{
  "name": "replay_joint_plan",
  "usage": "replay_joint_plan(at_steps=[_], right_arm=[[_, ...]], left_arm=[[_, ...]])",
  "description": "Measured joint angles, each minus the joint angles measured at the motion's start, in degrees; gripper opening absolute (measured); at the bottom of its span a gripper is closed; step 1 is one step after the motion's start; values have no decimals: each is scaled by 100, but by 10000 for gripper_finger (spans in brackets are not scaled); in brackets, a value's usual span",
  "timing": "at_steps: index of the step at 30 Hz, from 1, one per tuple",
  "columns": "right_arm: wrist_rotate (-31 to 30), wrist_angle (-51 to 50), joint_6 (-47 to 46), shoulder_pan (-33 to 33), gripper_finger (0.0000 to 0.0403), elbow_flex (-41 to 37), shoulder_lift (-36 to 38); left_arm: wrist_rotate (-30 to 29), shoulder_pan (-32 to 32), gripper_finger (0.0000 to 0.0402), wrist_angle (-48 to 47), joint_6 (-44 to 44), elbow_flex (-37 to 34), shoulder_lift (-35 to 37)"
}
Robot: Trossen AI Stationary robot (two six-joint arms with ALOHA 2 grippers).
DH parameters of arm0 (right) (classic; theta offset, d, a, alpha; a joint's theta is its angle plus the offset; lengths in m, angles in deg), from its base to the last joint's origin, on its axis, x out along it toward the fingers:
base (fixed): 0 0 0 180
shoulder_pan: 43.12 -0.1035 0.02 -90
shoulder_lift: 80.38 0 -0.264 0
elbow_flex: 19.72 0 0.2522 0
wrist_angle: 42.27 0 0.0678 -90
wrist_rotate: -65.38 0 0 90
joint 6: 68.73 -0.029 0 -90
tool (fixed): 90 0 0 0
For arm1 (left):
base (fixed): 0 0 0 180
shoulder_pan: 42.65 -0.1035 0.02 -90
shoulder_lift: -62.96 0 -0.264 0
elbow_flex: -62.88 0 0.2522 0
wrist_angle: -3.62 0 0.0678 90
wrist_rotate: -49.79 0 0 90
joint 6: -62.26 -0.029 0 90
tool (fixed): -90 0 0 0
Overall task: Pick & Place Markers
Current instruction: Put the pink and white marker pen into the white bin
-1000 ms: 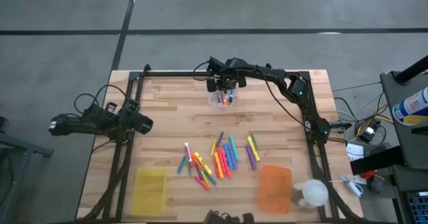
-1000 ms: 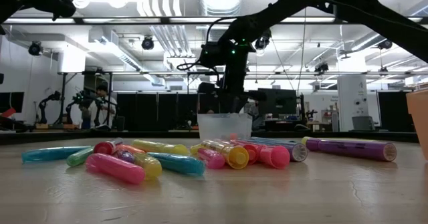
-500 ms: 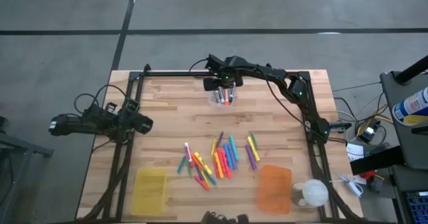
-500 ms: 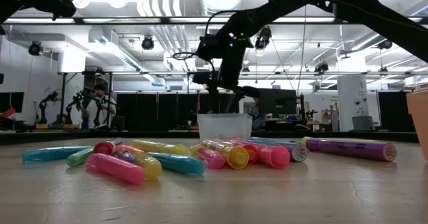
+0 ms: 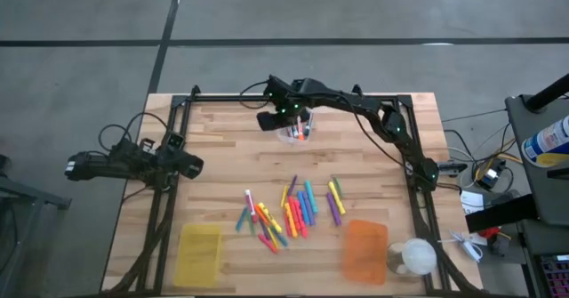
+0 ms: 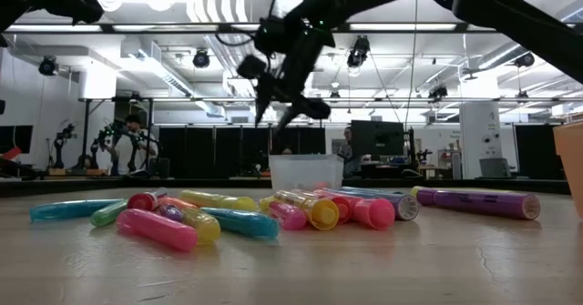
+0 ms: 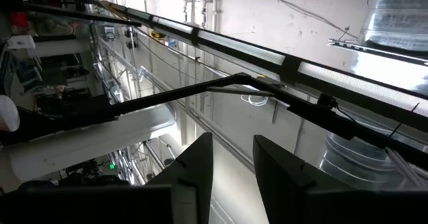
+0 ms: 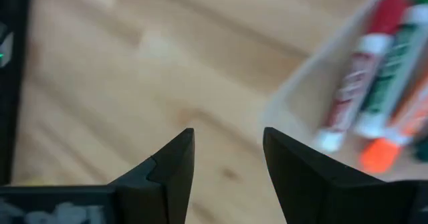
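- right pincer [image 5: 271, 120] stands open, holding nothing, beside the clear bin [image 5: 295, 134]; loose markers [image 5: 289, 211] lie well nearer the tabletop's front edge
- left pincer [image 5: 191, 165] waits parted at the left edge, empty; judged nearer the pile

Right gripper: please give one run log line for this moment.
right gripper: open, empty | above clear bin | left gripper: parked

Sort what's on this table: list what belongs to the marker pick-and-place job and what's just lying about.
Job things:
- loose markers heaped mid-table
- markers in the clear bin
- clear bin
- right pincer, open, empty, beside that bin

Lying about:
- yellow bin
- orange bin
- left pincer, parked at the table's left edge
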Motion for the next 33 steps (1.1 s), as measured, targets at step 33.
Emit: replay_joint_plan(at_steps=[33], right_arm=[[-2850, 18, 408, -3733, 140, 854, 1900]], left_arm=[[447, -20, 101, -4768, -2658, 1468, -1772]])
